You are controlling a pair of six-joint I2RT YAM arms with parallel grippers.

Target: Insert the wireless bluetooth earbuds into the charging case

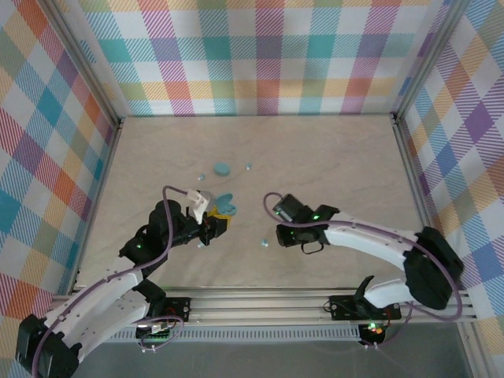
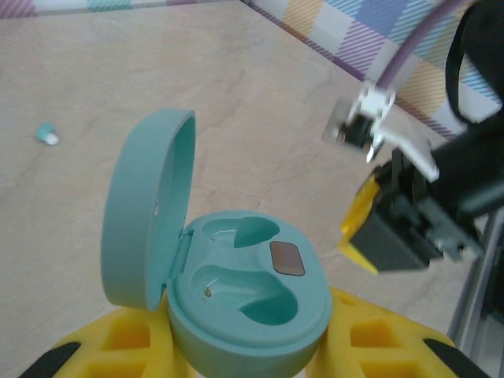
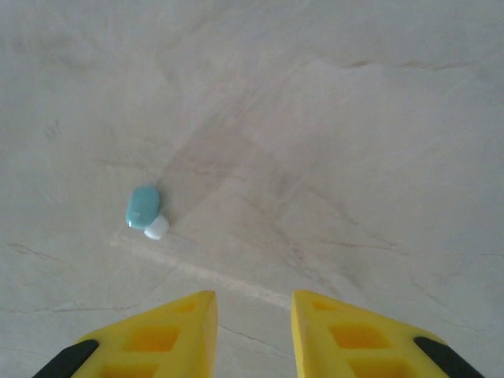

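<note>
Charging case [image 2: 252, 291], lid open, clamped by left gripper [image 2: 248, 335]. Right gripper [image 3: 253, 315] parted, empty; earbud [image 3: 143, 209] seen on table [image 3: 354, 118] beyond fingertips.

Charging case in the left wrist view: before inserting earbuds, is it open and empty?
Open and empty: the charging case has its lid swung up, both wells bare.

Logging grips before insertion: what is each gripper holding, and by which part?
Left gripper holds the open case by its base. Right gripper holds nothing.
</note>
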